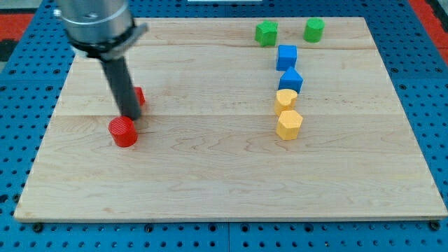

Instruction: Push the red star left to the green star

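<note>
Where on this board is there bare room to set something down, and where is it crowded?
Free: the wide middle between the red cylinder and the yellow blocks, plus the whole bottom strip of the board. Crowded: the right-hand column of green star, green cylinder, blue blocks and yellows; also around my tip between both reds.

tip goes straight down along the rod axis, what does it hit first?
Likely the wooden board itself: my tip already sits at the surface, just above the red cylinder block in view, with another red block partly hidden behind the rod. Depth is unclear.
</note>
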